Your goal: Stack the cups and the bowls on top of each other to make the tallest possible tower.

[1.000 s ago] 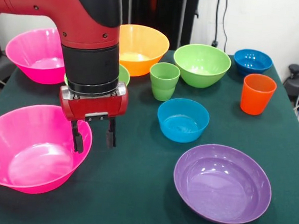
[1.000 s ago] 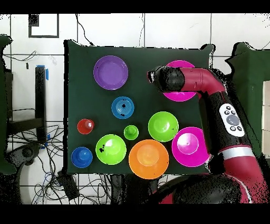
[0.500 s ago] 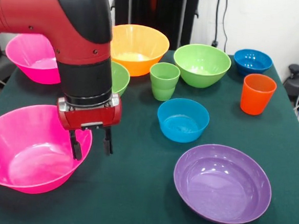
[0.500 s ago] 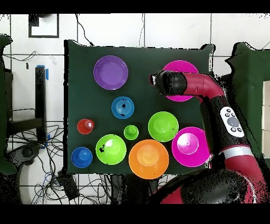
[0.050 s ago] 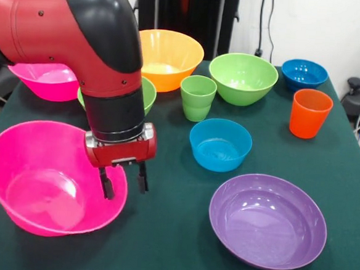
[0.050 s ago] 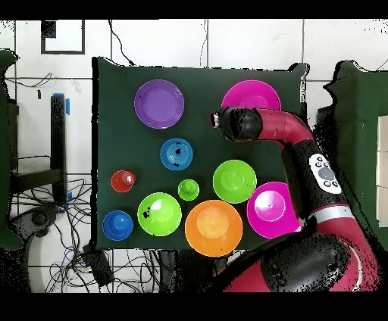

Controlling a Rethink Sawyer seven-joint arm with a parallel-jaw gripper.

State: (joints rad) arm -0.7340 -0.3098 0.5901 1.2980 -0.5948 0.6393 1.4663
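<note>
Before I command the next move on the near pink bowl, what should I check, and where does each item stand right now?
1. End effector at the rim of the large glossy pink plastic bowl: ok.
2. Firm grip on that rim: not ok, fingers are open.
3. That bowl sitting level: not ok, looks tilted.
4. Second large pink plastic bowl free as a base: ok, nothing visible in it.
5. Medium green plastic bowl clear of the arm: cannot tell, partly hidden.

Bright, even room light falls from above. White glare streaks the purple bowl (image 5: 268, 221) at the frame's lower right, and the near pink bowl (image 5: 55, 177) at lower left. Shadows on the green tablecloth (image 5: 160, 245) stay soft.
</note>
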